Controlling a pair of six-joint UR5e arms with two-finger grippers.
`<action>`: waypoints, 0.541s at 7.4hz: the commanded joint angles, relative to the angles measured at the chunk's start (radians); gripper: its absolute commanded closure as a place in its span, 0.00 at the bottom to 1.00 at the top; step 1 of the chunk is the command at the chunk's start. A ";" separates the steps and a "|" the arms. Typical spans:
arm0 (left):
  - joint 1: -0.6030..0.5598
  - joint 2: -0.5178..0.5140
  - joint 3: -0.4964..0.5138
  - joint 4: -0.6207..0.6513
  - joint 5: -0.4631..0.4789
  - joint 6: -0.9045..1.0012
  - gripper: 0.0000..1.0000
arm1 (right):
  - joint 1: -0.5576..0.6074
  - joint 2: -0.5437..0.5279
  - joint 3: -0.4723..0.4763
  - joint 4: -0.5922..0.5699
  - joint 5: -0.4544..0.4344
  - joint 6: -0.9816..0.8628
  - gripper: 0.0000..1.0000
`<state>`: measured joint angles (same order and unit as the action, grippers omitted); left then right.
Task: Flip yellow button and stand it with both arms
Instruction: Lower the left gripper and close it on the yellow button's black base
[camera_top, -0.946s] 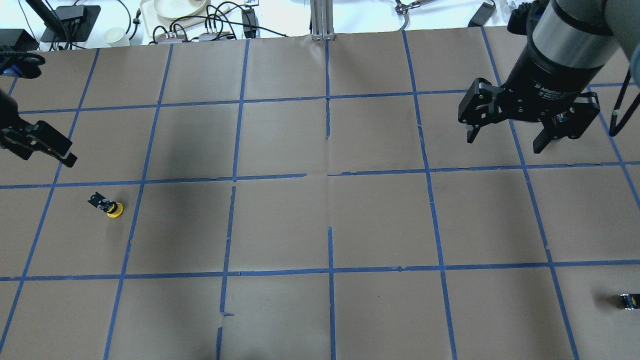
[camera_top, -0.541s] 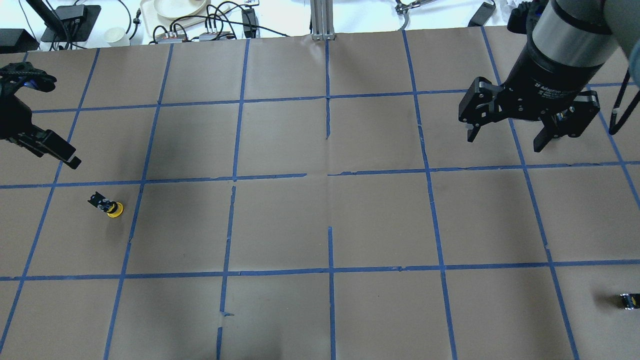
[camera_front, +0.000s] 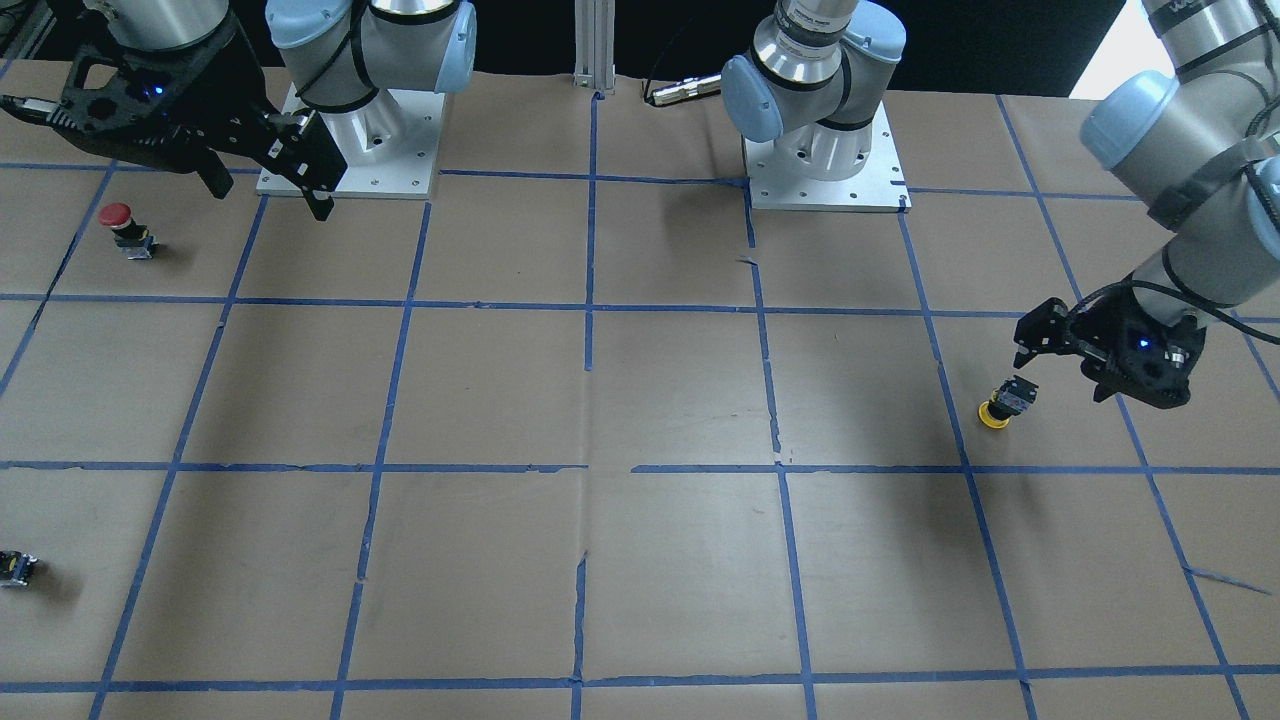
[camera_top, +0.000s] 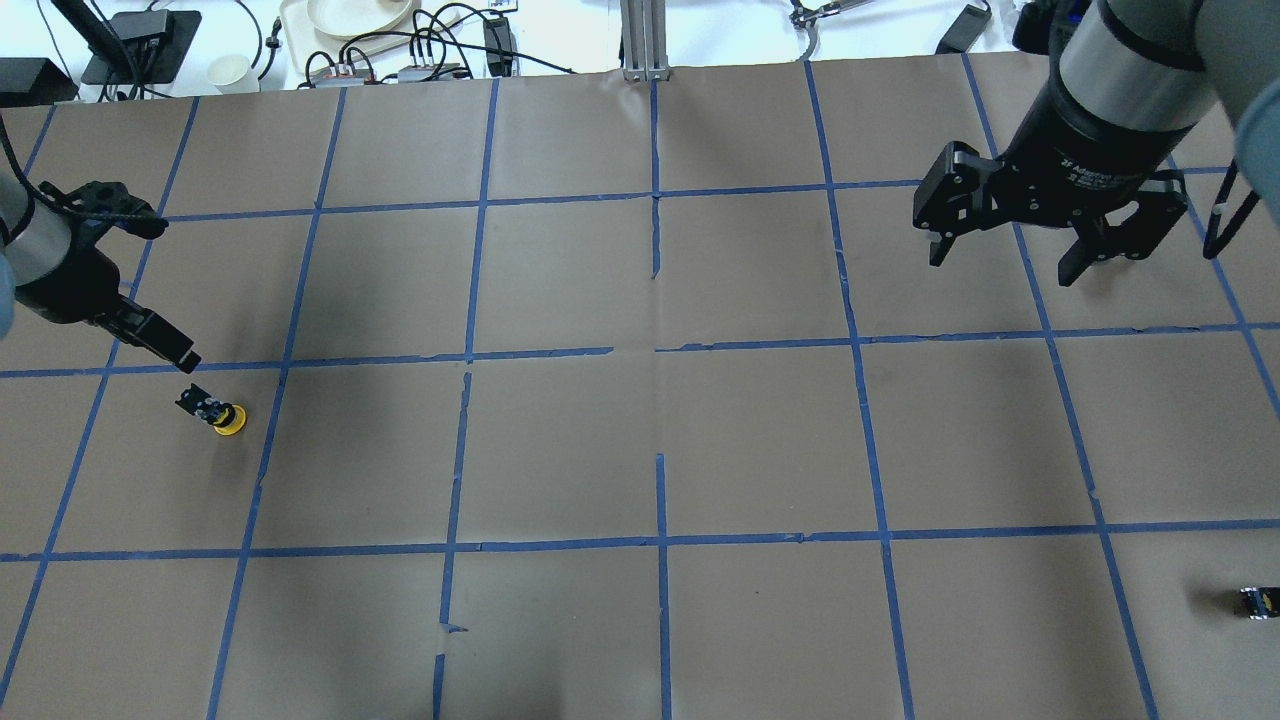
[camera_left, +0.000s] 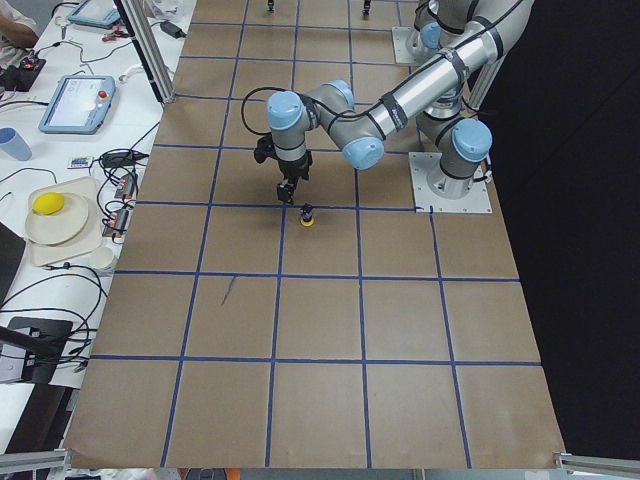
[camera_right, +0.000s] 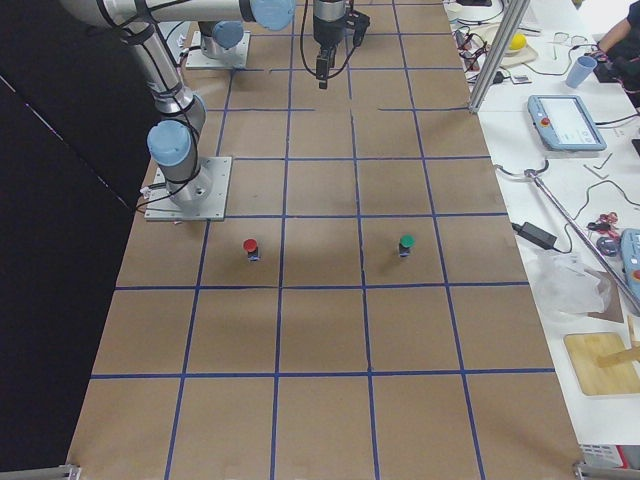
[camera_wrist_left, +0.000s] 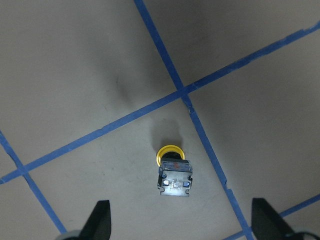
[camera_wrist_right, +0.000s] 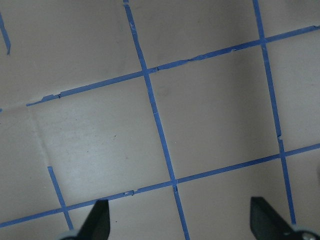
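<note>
Pincer on the right arm (camera_top: 1002, 268) hangs released, well away over the counter (camera_top: 640, 450). The left pincer (camera_top: 168, 290), also released, hovers just beside the yellow button (camera_top: 222, 414), which stands upside down at the counter's left side. An off-centre squeeze would likely flick the button away.

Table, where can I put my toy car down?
The middle squares of the table are bare. It's busier at its ends: the yellow button sits by the left claw, and the red button and green button stand near the right claw.
</note>
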<state>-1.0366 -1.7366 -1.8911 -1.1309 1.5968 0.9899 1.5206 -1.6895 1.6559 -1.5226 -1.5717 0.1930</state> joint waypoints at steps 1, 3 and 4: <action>0.024 0.005 -0.129 0.158 -0.001 0.047 0.01 | -0.002 -0.013 0.041 -0.011 -0.005 0.005 0.00; 0.044 0.002 -0.164 0.201 -0.009 0.070 0.01 | -0.003 -0.015 0.041 0.001 -0.013 0.008 0.00; 0.044 -0.018 -0.170 0.241 -0.014 0.070 0.01 | -0.003 -0.012 0.044 0.005 -0.011 0.008 0.00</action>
<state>-0.9962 -1.7393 -2.0478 -0.9325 1.5877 1.0542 1.5175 -1.7027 1.6966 -1.5245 -1.5823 0.2000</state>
